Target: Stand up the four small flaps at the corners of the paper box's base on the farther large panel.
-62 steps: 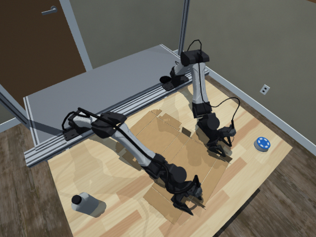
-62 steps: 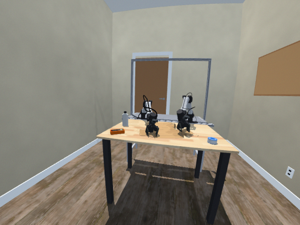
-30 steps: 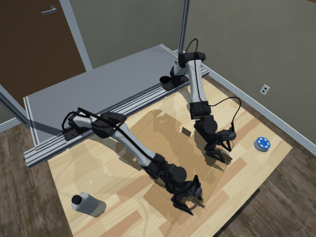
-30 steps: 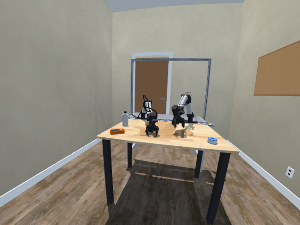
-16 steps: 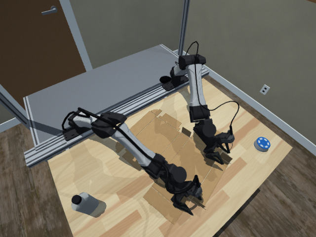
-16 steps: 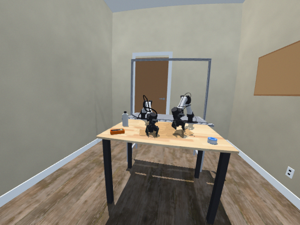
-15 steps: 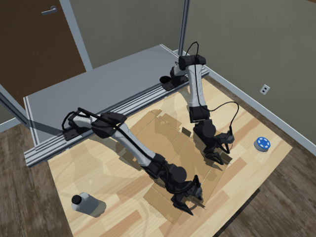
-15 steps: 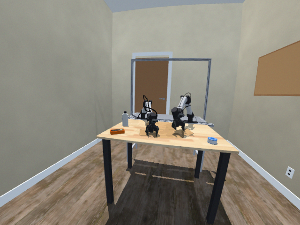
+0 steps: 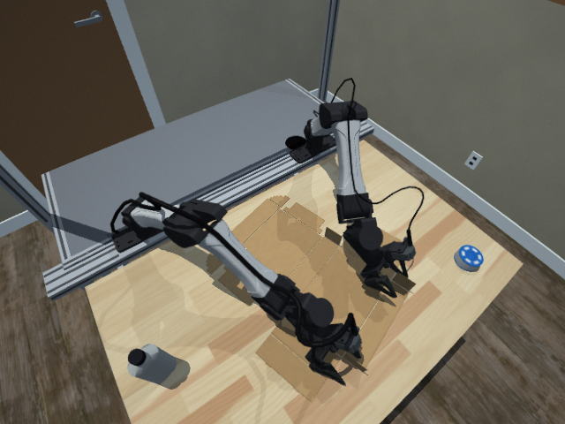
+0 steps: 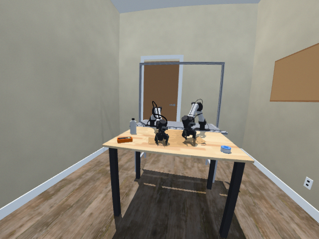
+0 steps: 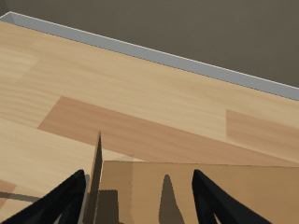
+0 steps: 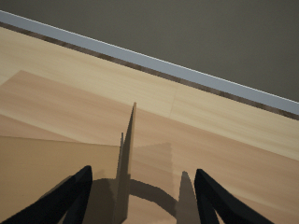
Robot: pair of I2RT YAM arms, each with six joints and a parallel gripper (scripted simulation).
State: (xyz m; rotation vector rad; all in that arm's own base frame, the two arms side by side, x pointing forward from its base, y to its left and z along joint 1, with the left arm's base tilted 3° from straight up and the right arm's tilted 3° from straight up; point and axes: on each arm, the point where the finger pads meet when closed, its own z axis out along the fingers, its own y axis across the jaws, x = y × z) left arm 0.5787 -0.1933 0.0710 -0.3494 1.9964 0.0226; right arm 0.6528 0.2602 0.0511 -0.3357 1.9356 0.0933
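Observation:
The unfolded paper box (image 9: pixel 282 241) (image 11: pixel 234 196) (image 12: pixel 56 168) lies flat, with its base (image 9: pixel 330 280) partly under the arms. My left gripper (image 9: pixel 400 285) (image 10: pixel 189 138) (image 11: pixel 139 176) is open; a corner flap (image 11: pixel 95 182) stands nearly upright between its fingers, close to the left one in the left wrist view. My right gripper (image 9: pixel 351 370) (image 10: pixel 162 144) (image 12: pixel 144 174) is open around another upright flap (image 12: pixel 127 168), with a second thin edge beside it. A third flap (image 9: pixel 333 235) stands up beside the left arm. The fourth corner is hidden by the right arm.
A white bottle (image 9: pixel 157 367) (image 10: pixel 132 127) stands off the right arm's side. A blue-topped roll (image 9: pixel 469 256) (image 10: pixel 225 149) lies beyond the left gripper. An orange device (image 10: pixel 124 139) lies near the table edge on the bottle's side.

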